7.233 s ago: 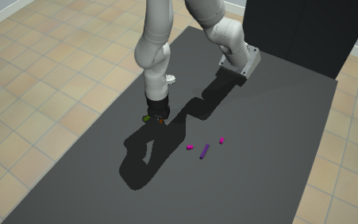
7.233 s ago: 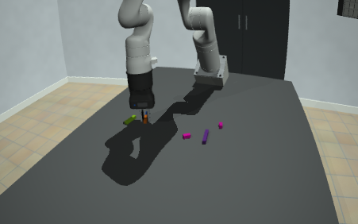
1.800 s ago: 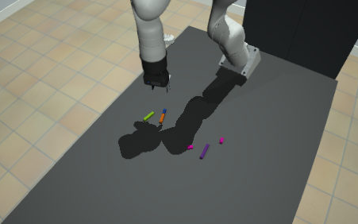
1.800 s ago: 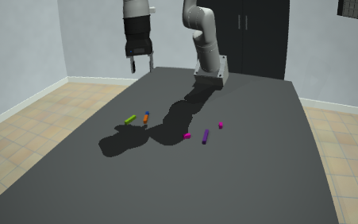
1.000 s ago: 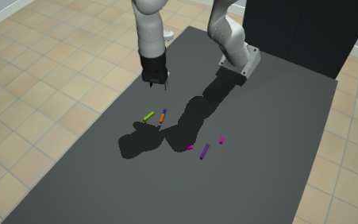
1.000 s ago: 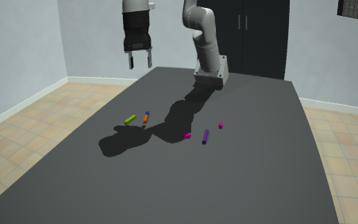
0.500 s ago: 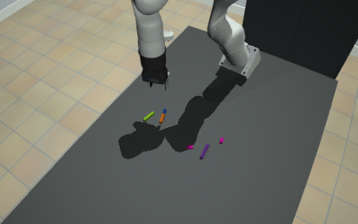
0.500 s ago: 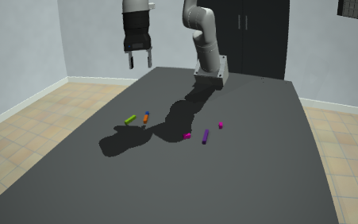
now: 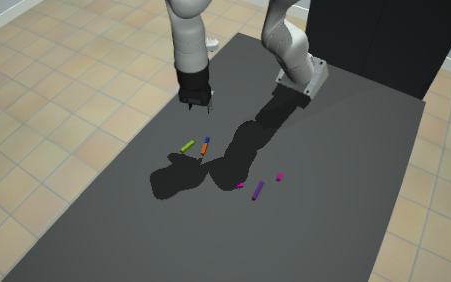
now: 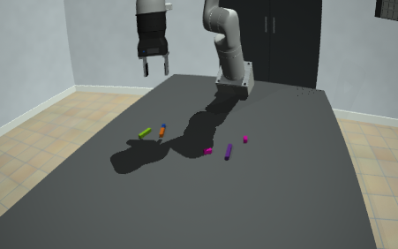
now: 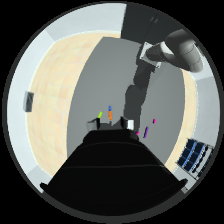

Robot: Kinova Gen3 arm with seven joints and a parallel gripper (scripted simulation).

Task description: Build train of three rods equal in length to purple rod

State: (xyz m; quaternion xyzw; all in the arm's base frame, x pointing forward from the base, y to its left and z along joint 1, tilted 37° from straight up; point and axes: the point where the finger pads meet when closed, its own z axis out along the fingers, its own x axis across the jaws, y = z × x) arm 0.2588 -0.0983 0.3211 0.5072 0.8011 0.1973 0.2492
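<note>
My gripper (image 9: 201, 107) hangs open and empty high above the left part of the dark table; it also shows in the exterior view (image 10: 154, 68). Below it lie a lime rod (image 9: 187, 146) and an orange rod (image 9: 204, 148) with a small blue rod (image 9: 207, 139) at its far end, the two close end to end. Further right lies the purple rod (image 9: 258, 190), with one magenta rod (image 9: 239, 185) to its left and another magenta rod (image 9: 279, 176) to its right. The wrist view shows the rods far below, with the orange rod (image 11: 110, 115) and the purple rod (image 11: 146, 132) among them.
The arm's base (image 9: 302, 80) stands at the table's far side, in front of a black cabinet (image 9: 390, 35). The arm's shadow (image 9: 210, 165) falls across the table between the two groups of rods. The table's left edge runs well away from the lime rod.
</note>
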